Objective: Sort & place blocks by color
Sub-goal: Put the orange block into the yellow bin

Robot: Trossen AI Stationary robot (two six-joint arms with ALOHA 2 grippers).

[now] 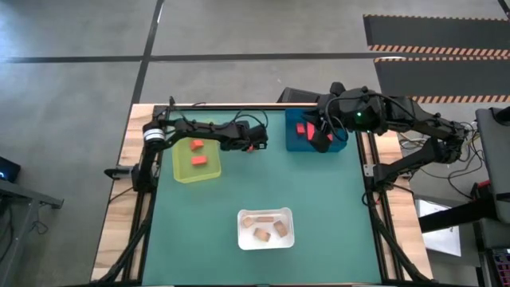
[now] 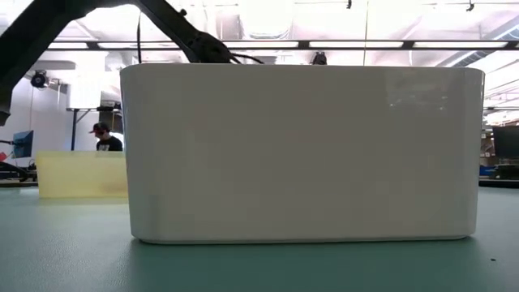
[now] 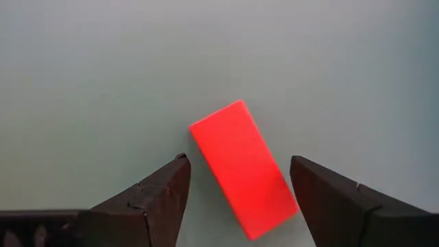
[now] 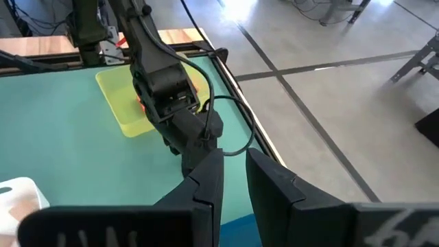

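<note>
Orange-red block [image 3: 243, 169] lying skewed on desk | left gripper [image 3: 240, 199] hovering wide astride it: rotate to match its sides, descend, close | right gripper [image 4: 233, 180] waiting narrow, empty, over blue tray [image 1: 296, 142].

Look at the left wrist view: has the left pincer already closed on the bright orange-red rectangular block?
No: the left pincer stands open, and the bright orange-red rectangular block lies on the mat between its fingers, touching neither.

Bright, even indoor lighting across all views.
Ceiling lights [image 2: 268, 20] glare white behind the white tray [image 2: 300, 154], whose near wall looks soft and hazy. The orange-red block [image 3: 243, 168] glows oversaturated between blurred dark fingers [image 3: 147, 202]. Shadows on the green table [image 1: 319, 207] are faint.
</note>
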